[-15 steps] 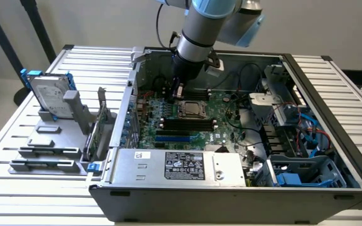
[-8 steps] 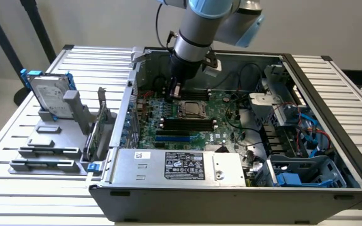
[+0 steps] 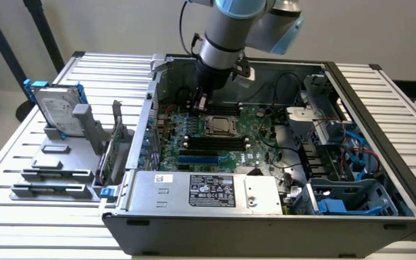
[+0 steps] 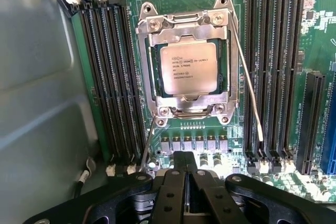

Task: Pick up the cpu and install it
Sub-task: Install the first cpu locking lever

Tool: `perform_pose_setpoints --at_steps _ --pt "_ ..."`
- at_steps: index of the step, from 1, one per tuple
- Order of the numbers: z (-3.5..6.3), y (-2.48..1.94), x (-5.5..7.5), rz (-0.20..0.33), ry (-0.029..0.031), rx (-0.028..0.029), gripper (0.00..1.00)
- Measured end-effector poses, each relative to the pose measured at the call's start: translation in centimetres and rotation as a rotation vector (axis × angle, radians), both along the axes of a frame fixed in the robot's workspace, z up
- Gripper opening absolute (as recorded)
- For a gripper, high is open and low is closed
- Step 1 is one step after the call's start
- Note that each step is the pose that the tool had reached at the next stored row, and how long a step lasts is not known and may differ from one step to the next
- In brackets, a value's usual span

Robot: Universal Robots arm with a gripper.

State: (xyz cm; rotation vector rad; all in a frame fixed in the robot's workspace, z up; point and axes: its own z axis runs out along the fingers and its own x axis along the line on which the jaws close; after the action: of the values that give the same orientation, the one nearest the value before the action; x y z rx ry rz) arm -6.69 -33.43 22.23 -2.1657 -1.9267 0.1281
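The cpu (image 4: 189,68) lies seated in its socket frame (image 4: 157,29) on the motherboard (image 4: 316,51) (thin wire levers (image 4: 251,93) flank it), while the tool (image 4: 184,157), pressed together and empty, hovers just beside the frame, so placing looks done; any further move calls for clearing those levers.

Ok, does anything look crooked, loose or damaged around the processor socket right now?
Mostly fine: the small square silver-topped cpu lies flat and straight inside its silver metal socket frame. One oddity: a thin wire lever slants away from the frame instead of lying along it, so it may be unlatched. No visible damage.
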Motion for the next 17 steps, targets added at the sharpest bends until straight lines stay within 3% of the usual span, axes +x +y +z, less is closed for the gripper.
perform_pose_setpoints --at_steps 3,5,11,17 --pt "0.14 0.02 -0.1 -0.019 -0.0064 0.0002 0.11" --pt "0.22 0.02 -0.4 -0.027 -0.0066 0.0022 0.11" --pt "0.51 0.01 -1.0 -0.054 -0.0083 0.0183 0.11" --pt "0.81 0.02 -1.1 -0.085 -0.0193 0.0328 0.11"
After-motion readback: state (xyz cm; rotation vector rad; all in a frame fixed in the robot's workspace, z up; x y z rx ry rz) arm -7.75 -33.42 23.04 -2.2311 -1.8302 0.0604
